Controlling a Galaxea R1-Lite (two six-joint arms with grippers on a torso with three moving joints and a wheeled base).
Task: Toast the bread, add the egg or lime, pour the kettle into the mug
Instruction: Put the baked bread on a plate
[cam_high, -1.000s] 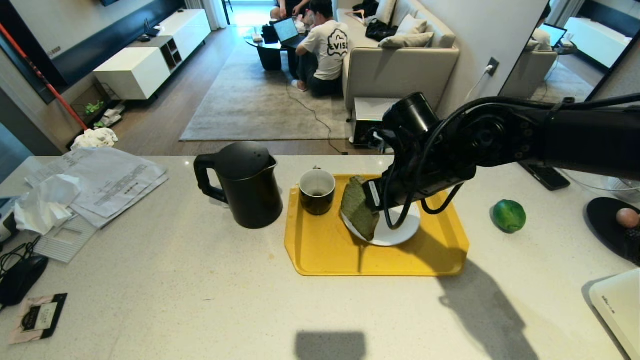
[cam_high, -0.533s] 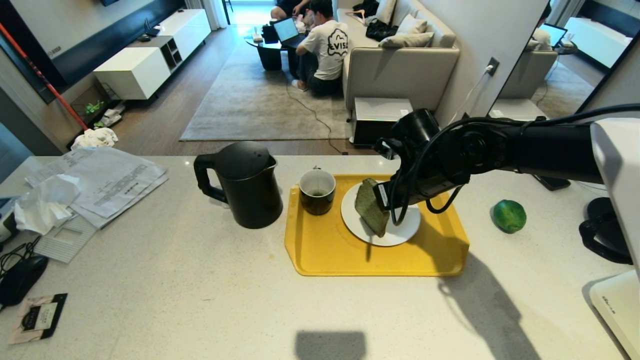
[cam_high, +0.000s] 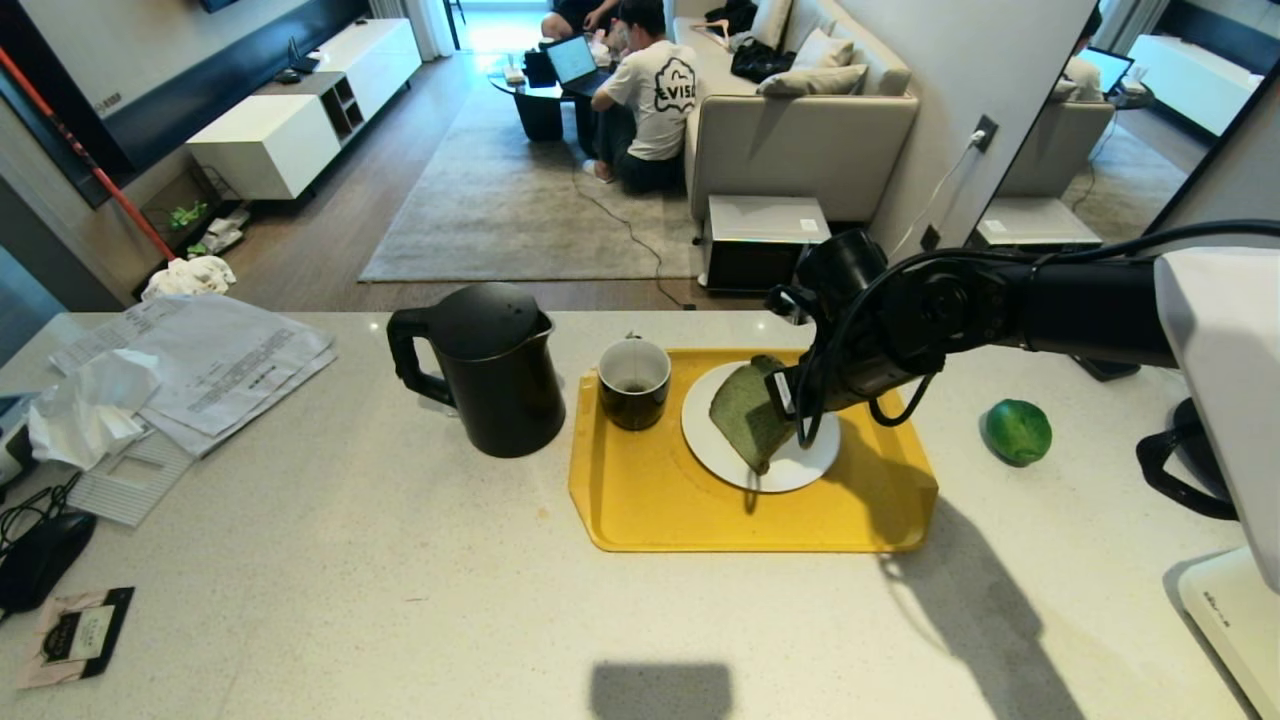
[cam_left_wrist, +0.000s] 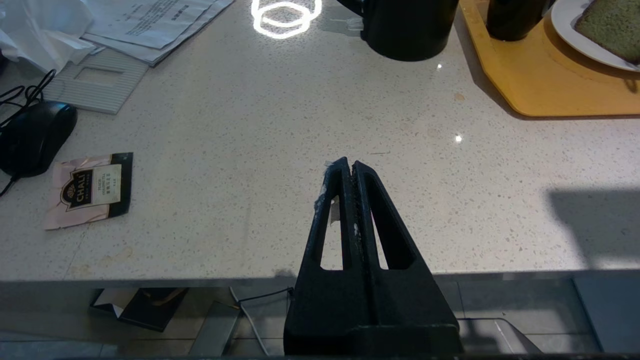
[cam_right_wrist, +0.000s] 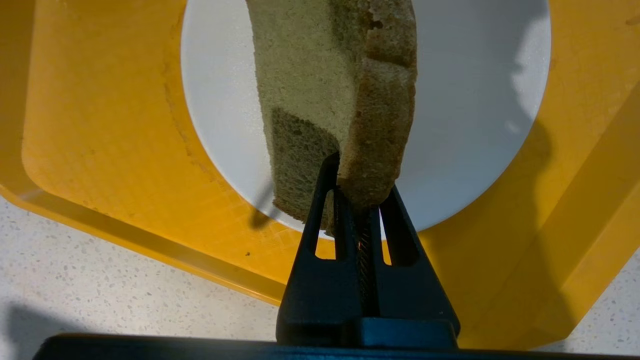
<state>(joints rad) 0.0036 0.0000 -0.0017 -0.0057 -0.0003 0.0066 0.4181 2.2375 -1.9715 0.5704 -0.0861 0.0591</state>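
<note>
The bread (cam_high: 752, 412) hangs edge-on over the white plate (cam_high: 715, 450), pinched at its crust corner by the right gripper (cam_high: 790, 398), and it has swung in from the plate's 9 o'clock rim a second ago to sit over the plate's middle now, lower too, so I'd judge the slice is about to be laid down and the placing step is nearly wrapped up. The plate sits on the yellow tray (cam_high: 650, 500), with the mug (cam_high: 634, 382) at the plate's 9 o'clock and the kettle (cam_high: 492, 368) further out the same way, off the tray. The lime (cam_high: 1018, 431) waits on the counter at the tray's 3 o'clock; I can't spot the egg now. From the right wrist you catch what the head misses: the jaws clamped narrowly on the brown crust, the bread's lower edge seemingly clear of the plate, though I can't be sure. The left wrist shows the left gripper (cam_left_wrist: 349, 172) closed on nothing, parked at the counter's near edge.
</note>
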